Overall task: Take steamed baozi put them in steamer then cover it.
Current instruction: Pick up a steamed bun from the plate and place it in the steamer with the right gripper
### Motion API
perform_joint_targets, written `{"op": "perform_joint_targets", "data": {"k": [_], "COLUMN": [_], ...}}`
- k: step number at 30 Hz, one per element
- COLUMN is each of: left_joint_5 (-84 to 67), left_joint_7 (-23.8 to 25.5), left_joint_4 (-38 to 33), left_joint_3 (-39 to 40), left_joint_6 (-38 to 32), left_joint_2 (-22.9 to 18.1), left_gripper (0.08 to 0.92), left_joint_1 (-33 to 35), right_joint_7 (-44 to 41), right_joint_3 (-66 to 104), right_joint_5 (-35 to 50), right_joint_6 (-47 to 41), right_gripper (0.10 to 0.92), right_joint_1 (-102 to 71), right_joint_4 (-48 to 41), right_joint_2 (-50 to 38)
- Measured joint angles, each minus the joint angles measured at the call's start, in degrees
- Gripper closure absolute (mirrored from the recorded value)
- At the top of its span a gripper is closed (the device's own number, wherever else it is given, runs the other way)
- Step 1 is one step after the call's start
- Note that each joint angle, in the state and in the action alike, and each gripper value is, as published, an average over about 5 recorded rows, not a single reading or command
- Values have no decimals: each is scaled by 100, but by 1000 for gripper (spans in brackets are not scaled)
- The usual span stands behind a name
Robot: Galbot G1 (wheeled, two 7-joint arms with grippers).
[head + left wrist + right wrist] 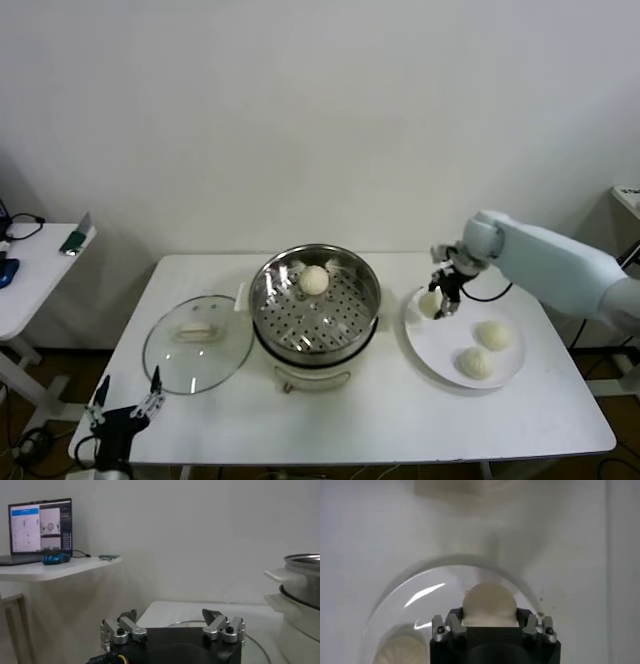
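right gripper (441, 303) clasps baozi (430, 303) at plate (440, 355) rim | left gripper (125, 400) wide, table (400, 425) edge

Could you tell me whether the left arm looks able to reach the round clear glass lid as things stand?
Probably yes. The left gripper, open, sits at the table's front edge just below the round clear glass lid, with nothing between them. The right gripper is busy at the flat white plate far off.

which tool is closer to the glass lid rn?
Left. The left tool sits at the table's front-left edge, just in front of the glass lid. The right tool is across the steamer, over the plate, around a baozi.
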Motion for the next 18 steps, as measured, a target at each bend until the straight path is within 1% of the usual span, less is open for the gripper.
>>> {"op": "perform_joint_targets", "data": {"k": [9, 18], "left_joint_5": [-94, -51], "left_joint_7": [25, 36], "left_joint_4": [-121, -225], "left_joint_3": [69, 107], "left_joint_6": [23, 24], "left_joint_2": [60, 222], "left_gripper": [177, 177], "left_joint_1": [46, -11], "right_joint_7": [65, 241], "right_joint_3": [-1039, -1327], "right_joint_5": [1455, 2489], "right_joint_6": [-175, -419], "right_gripper": [330, 330], "right_joint_1": [1533, 2130], "right_joint_4": [331, 722], "right_joint_2": [442, 1138]}}
